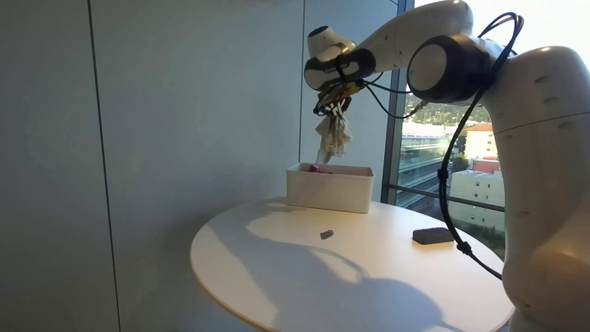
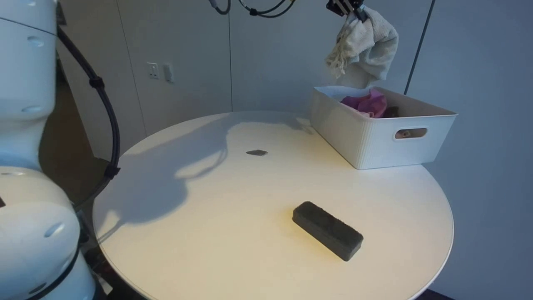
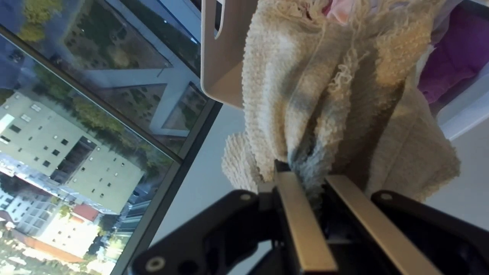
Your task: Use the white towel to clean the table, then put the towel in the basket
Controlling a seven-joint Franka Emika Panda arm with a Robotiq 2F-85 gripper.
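The white towel [image 1: 334,136] hangs crumpled above the basket in both exterior views, with a fringe visible [image 2: 368,46]. My gripper [image 1: 338,112] is shut on the towel; in the wrist view the cloth [image 3: 328,95] is pinched between the fingers [image 3: 307,179]. The white basket [image 1: 329,191] stands at the far edge of the round white table [image 1: 396,263]. Purple and pink cloth [image 2: 372,103] lies inside the basket [image 2: 341,131]. The towel's lowest end is close to the basket's rim; I cannot tell whether it touches. In the wrist view the towel hides much of the basket [image 3: 225,76].
A dark oblong block [image 2: 327,230] lies on the table; it also shows near the window side [image 1: 433,236]. A small flat dark grey piece [image 1: 327,234] lies in front of the basket. A wall [image 1: 198,92] and a window [image 1: 428,152] stand close behind the table.
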